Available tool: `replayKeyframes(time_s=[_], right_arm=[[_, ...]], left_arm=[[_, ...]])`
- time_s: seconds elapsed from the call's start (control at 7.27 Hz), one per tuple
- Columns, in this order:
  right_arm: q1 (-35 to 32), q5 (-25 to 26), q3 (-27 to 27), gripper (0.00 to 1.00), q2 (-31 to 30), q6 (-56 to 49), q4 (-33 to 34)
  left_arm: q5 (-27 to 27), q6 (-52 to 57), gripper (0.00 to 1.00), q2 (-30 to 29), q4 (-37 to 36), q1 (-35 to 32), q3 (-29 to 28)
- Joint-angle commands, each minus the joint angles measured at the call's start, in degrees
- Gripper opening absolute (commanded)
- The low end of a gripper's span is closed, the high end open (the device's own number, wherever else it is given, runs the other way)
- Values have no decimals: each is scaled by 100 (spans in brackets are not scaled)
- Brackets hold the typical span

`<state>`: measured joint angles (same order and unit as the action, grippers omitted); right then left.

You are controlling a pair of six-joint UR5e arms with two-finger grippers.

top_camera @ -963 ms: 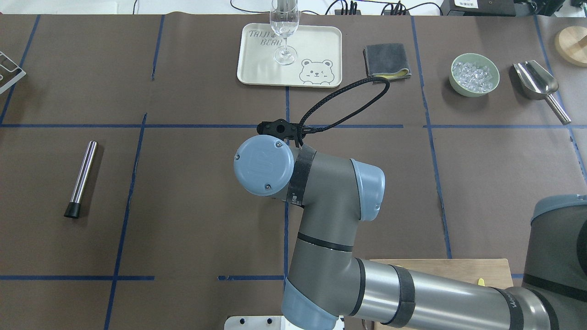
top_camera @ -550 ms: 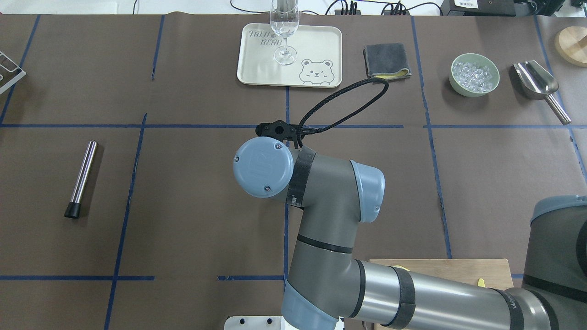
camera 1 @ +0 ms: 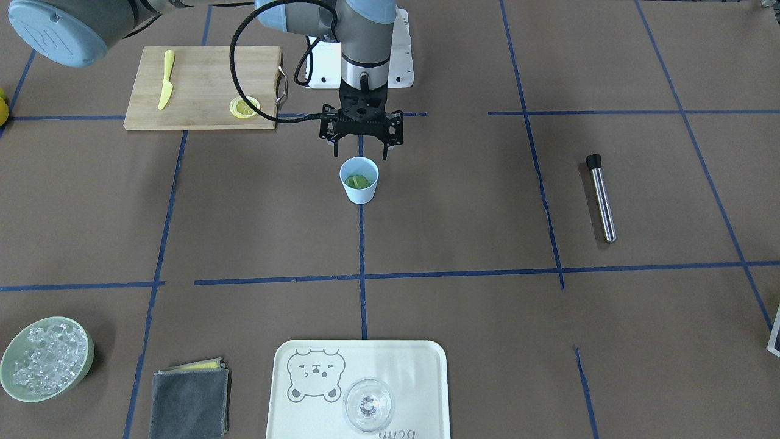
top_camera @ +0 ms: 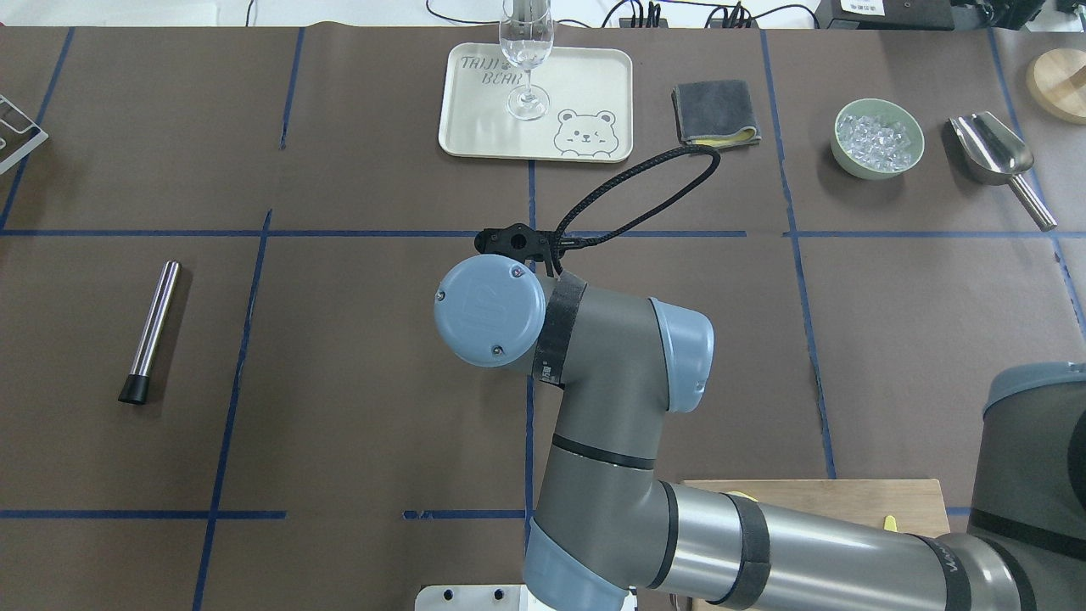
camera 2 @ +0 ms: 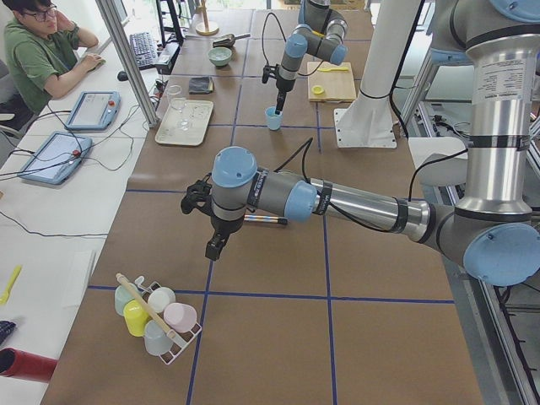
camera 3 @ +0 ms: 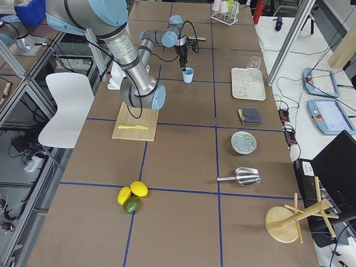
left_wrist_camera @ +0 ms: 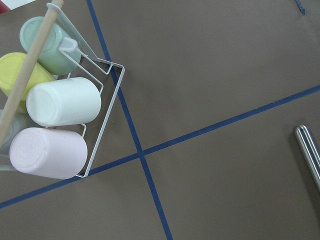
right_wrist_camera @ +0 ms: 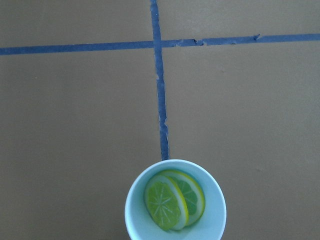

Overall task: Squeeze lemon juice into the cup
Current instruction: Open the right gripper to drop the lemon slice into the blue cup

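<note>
The light-blue cup [camera 1: 359, 189] stands on the brown table at a blue tape line. Inside it lie yellow-green lemon pieces [camera 1: 358, 181] with segmented cut faces up; the right wrist view shows them [right_wrist_camera: 165, 202] overlapping in the cup [right_wrist_camera: 215, 220]. My right gripper [camera 1: 361, 152] hangs open just above the cup's far rim, with one finger to each side, and holds nothing. In the overhead view my right wrist hides the cup. My left gripper [camera 2: 216, 246] shows only in the exterior left view, well above the table near a cup rack; I cannot tell its state.
A cutting board [camera 1: 201, 79] with a yellow knife [camera 1: 166, 87] and a thin lemon slice [camera 1: 244, 108] lies behind the cup. A metal muddler [camera 1: 602, 201], a bear tray [camera 1: 420, 366] with a glass [camera 1: 368, 403], a grey cloth [camera 1: 190, 393] and an ice bowl [camera 1: 89, 360] are around. The wire cup rack [left_wrist_camera: 107, 110] is by my left wrist.
My right arm's wrist has barely shifted in the overhead view. My right gripper has opened wider.
</note>
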<state>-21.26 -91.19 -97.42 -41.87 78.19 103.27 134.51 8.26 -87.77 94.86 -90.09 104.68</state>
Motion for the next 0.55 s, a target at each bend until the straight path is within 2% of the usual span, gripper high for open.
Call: replayKeyframes(time_s=[0.0, 0.28, 0.41], right_arm=[[-437, -300, -469, 100, -468, -983, -26], [-1603, -1238, -708, 100, -1013, -2616, -44], [-2279, -1817, -700, 100, -1294, -3364, -44]], left_arm=[[-3, -9, 100, -3, -3, 0, 0], [40, -17, 100, -73, 14, 0, 132], [32, -35, 100, -160, 319, -9, 193]])
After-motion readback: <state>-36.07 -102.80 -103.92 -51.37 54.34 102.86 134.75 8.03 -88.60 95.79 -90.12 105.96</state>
